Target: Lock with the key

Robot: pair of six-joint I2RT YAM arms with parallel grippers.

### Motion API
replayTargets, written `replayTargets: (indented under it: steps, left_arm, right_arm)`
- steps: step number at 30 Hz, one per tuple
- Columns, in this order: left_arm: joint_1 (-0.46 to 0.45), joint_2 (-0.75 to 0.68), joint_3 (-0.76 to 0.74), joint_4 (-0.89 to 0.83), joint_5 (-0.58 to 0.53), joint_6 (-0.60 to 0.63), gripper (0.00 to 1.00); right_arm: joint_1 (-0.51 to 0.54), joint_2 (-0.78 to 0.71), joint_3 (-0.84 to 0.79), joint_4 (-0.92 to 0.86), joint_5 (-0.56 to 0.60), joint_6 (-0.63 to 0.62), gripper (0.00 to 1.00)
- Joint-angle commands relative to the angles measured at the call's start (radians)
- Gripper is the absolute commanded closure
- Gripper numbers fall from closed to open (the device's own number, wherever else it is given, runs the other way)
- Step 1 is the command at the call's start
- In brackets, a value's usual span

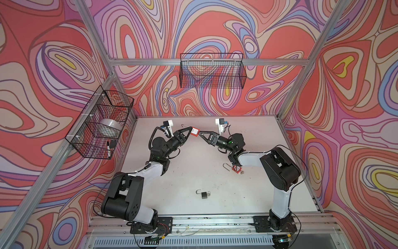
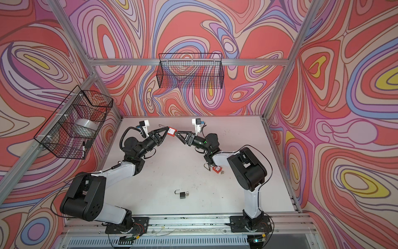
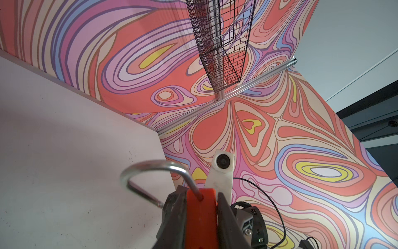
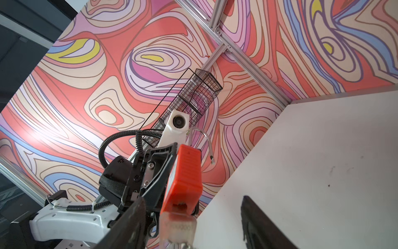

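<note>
One illegible white label (image 1: 195, 130) on red padlock (image 1: 192, 134)

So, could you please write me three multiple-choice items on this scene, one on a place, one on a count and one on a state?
1. Where does the black padlock lie?
A. on the table, towards its front
B. in a wire basket
C. hanging on the back wall

2. How many padlocks show in both top views?
A. two
B. three
C. five

3. How is the shackle of the held red padlock?
A. swung open
B. snapped shut
C. missing

Key:
1 A: it lies on bare tabletop between the two arm bases.
2 B: there is the black one, the one in the left gripper, and a second red padlock on the table.
3 A: in the left wrist view its free end hangs clear of the body.
</note>
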Motion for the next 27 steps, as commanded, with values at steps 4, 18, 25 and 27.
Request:
replayTargets:
  steps: [4, 18, 25, 27]
  left_arm:
    - [0.003, -0.006, 0.014, 0.095, -0.003, -0.013, 0.94]
    - [0.004, -0.012, 0.004, 0.089, -0.005, -0.005, 0.7]
    - [0.005, -0.073, -0.03, -0.019, -0.031, 0.107, 0.39]
    - [0.009, -0.1, -0.042, -0.067, -0.033, 0.149, 0.36]
  right_arm:
    - [0.005, 0.029, 0.055, 0.001, -0.034, 0.045, 0.45]
    - [0.032, 0.092, 0.115, 0.016, -0.035, 0.079, 0.89]
    - [0.028, 0.071, 0.087, 0.03, -0.014, 0.066, 1.0]
    - [0.02, 0.055, 0.073, 0.031, -0.007, 0.061, 1.0]
